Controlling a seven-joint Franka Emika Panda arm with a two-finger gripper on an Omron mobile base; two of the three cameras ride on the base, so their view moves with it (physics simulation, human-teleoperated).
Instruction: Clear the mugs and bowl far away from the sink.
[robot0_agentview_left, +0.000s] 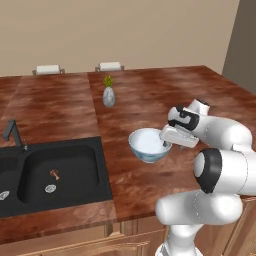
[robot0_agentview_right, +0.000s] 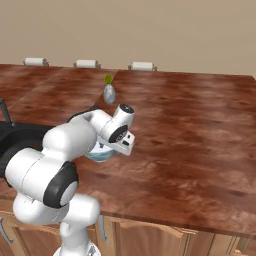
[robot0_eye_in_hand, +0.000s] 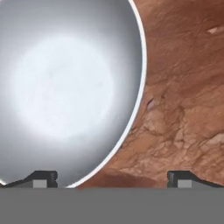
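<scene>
Two base cameras look forward and down from behind the arm, left and right, sharing the bowl (robot0_agentview_left: 148, 145) and counter (robot0_agentview_right: 190, 130). The hand camera looks closely down into that bowl.

Before me: bowl (robot0_agentview_left: 148, 145), white inside, pale blue-grey outside; sink (robot0_agentview_left: 55, 172), black; counter (robot0_agentview_left: 150, 100), mottled red-brown wood grain; vase (robot0_agentview_left: 108, 96), grey, green sprig; my arm, white.

I see flat, even rendered light, bright and sharp throughout. A soft white glare sits inside the wide round white bowl (robot0_eye_in_hand: 61, 92); faint shadows lie on the reddish-brown wooden worktop (robot0_agentview_left: 150, 100).
</scene>
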